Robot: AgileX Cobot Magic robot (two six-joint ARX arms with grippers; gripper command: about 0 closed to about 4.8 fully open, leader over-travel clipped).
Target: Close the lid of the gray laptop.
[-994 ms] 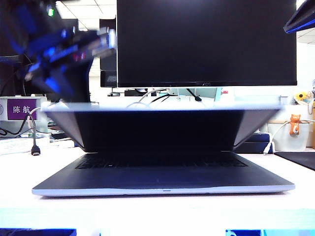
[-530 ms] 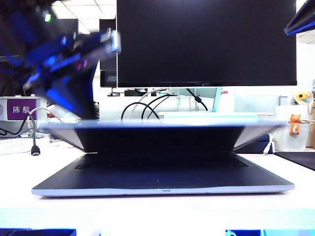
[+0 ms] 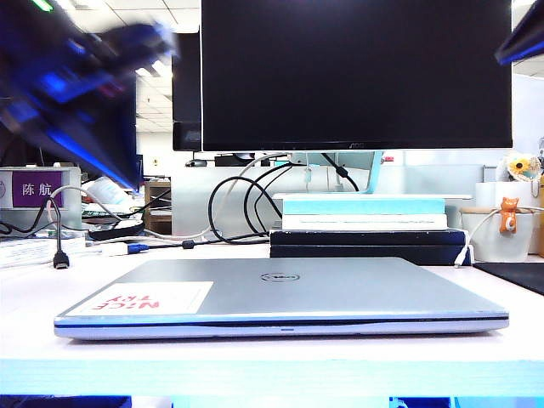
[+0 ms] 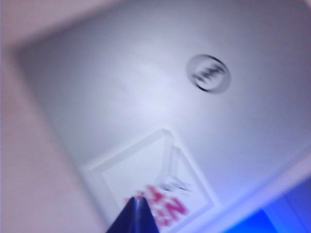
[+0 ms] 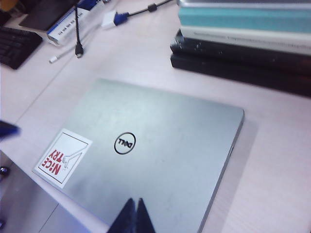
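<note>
The gray laptop [image 3: 280, 323] is lying flat on the white table, front edge facing six o'clock in the exterior view. The lid [image 3: 289, 285] is resting fully down on the base, silver outer face upward, showing a round Dell logo [image 5: 125, 143] at centre and a white red-lettered sticker [image 5: 63, 158] at its eight o'clock corner.

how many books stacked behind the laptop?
4 show: teal one on top, white one under it, two black ones at the bottom, behind the gray laptop. Thinner ones may be hidden.
</note>
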